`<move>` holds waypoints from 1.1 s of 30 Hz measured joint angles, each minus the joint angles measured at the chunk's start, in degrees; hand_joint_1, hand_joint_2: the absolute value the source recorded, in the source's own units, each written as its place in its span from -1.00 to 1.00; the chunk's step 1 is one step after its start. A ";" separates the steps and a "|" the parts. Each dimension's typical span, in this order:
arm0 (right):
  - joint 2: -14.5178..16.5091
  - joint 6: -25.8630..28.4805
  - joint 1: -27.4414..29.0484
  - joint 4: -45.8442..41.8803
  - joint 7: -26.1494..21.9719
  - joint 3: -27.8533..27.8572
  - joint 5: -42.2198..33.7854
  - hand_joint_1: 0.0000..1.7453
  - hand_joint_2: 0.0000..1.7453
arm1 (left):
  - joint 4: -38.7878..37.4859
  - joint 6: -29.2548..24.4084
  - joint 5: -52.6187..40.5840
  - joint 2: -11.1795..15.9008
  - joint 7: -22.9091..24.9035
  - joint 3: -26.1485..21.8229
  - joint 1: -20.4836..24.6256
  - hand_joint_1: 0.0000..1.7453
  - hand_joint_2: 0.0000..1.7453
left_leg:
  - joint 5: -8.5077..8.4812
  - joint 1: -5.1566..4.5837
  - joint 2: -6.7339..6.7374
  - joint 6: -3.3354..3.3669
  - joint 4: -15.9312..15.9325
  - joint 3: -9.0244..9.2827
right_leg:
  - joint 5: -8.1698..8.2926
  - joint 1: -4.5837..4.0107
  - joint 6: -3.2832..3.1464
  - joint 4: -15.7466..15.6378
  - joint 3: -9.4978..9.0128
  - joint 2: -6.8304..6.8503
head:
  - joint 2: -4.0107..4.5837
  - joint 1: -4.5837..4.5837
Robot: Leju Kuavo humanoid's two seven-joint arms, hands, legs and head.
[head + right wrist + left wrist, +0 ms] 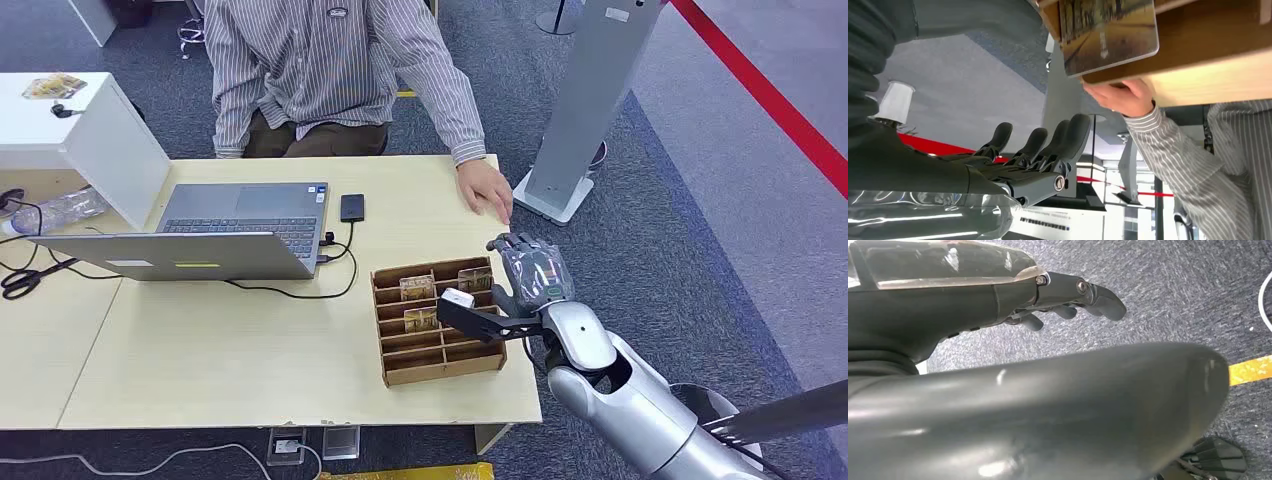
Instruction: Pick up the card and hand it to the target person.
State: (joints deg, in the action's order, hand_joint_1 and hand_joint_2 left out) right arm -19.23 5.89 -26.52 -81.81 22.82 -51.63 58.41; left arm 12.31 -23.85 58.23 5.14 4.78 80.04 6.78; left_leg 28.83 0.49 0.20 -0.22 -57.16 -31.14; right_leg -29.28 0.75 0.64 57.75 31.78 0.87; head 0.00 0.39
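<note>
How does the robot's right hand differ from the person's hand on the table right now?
The right hand hovers off the table's right edge beside the wooden card organizer, while the person's hand rests on the tabletop near the far right corner. The right hand's dark fingers are spread and empty; the person's hand lies with fingers together, pointing toward the robot. The robot's is dark and mechanical; the person's is bare below a striped sleeve. Neither holds a card.

Office-like hall — desk (250, 360), laptop (215, 235), red barrier tape (770, 95).
</note>
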 joint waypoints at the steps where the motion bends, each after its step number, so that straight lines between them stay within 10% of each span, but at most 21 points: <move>1: 0.01 -0.06 0.09 0.01 -0.08 -0.07 -0.05 -0.27 1.00 | 0.00 0.00 0.00 0.00 0.03 0.00 0.00 -1.00 -1.00 | 0.00 0.00 0.00 0.00 0.00 0.00 | 0.00 0.00 0.00 0.00 0.00 0.00 | 0.00 0.00; 24: 0.07 0.02 1.27 -0.03 -0.88 -2.01 -0.79 -0.07 1.00 | 0.00 0.02 -0.02 0.00 0.54 0.02 0.00 -1.00 -1.00 | 0.00 0.00 0.00 0.00 0.00 0.00 | 0.00 0.00 0.00 0.00 0.00 0.00 | 0.00 0.01; 33: 0.04 0.31 1.46 -1.10 -0.27 -2.10 -0.23 0.30 1.00 | 0.00 0.03 -0.03 0.00 0.56 0.02 0.00 -1.00 -1.00 | 0.00 0.00 0.00 0.00 0.00 0.00 | 0.00 0.00 0.00 0.00 0.00 0.00 | -0.01 0.01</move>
State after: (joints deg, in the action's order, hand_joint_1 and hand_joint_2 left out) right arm -19.19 6.20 -25.06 -82.91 22.55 -53.72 58.18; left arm 12.31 -23.82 58.19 5.14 5.33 80.06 6.79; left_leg 28.83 0.49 0.20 -0.21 -57.16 -31.14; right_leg -29.28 0.75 0.64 57.75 31.78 0.86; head -0.01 0.40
